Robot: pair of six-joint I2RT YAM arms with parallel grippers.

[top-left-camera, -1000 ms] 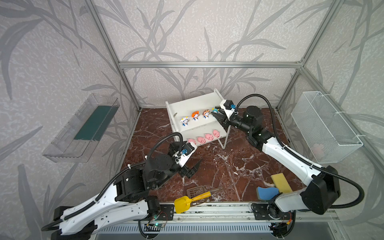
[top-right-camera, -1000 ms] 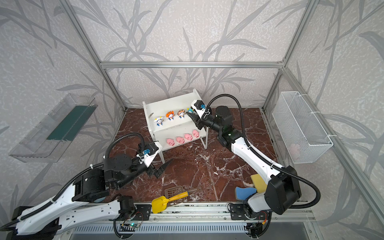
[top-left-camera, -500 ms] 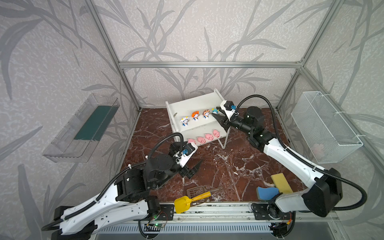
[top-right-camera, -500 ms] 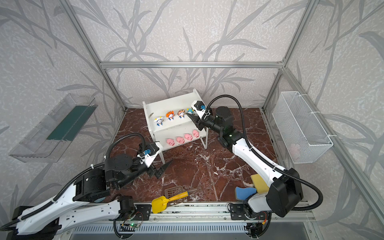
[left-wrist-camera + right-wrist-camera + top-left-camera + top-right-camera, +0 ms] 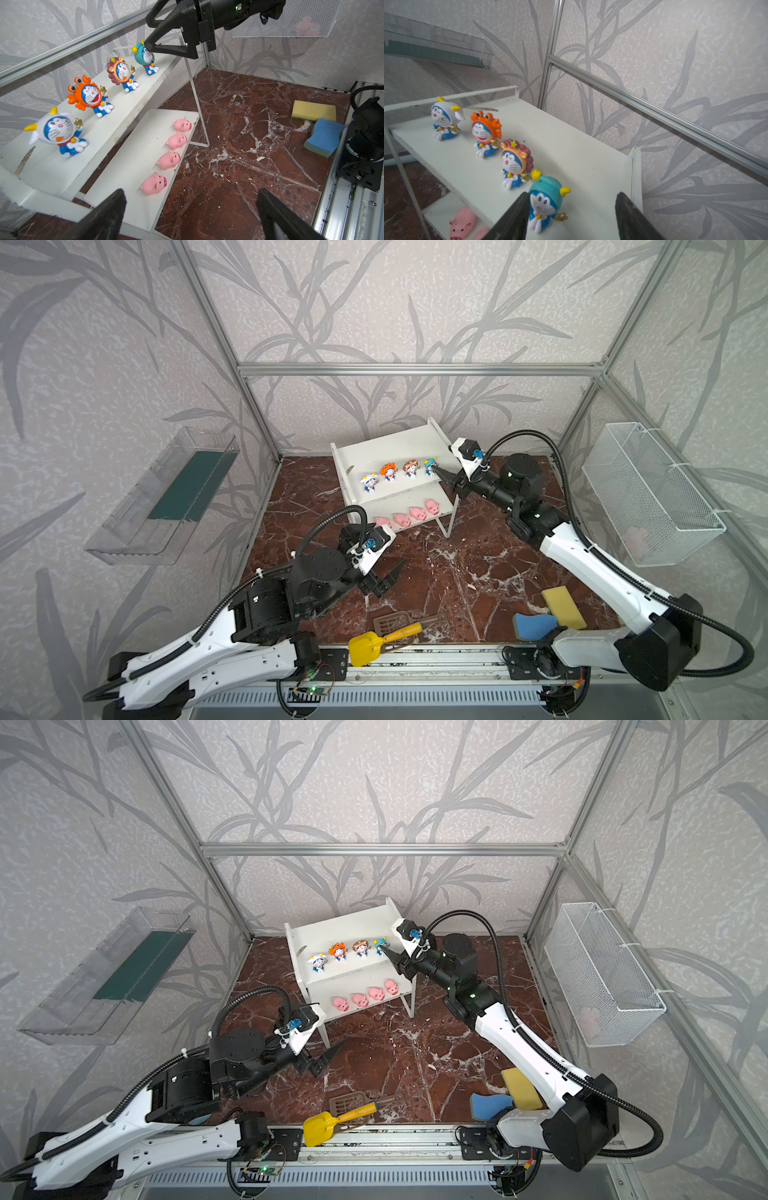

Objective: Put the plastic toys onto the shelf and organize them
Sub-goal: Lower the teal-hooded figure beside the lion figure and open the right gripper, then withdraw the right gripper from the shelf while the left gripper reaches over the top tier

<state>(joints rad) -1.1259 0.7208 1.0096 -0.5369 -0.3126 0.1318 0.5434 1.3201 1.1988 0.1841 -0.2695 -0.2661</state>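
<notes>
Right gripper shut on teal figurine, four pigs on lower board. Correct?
Not shut: the right wrist view shows the right gripper open, jaws standing apart either side of the teal figurine. The four pigs are on the lower board.

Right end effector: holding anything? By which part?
Nothing held. The right end effector is open around the teal-hooded figurine, which stands on the shelf; one finger is beside its head, the other clear.

The shelf [image 5: 395, 443] is standing at the back of the floor [image 5: 457, 572]. Four figurines [image 5: 389, 472] are standing in a row on its upper board; four pigs [image 5: 417, 513] are standing in a row on the lower board, before them. The right gripper [image 5: 572, 195] is sitting around the rightmost figurine [image 5: 430, 466]. The scoop [image 5: 365, 647] is lying at the front, two sponges [image 5: 563, 605] right of it.
</notes>
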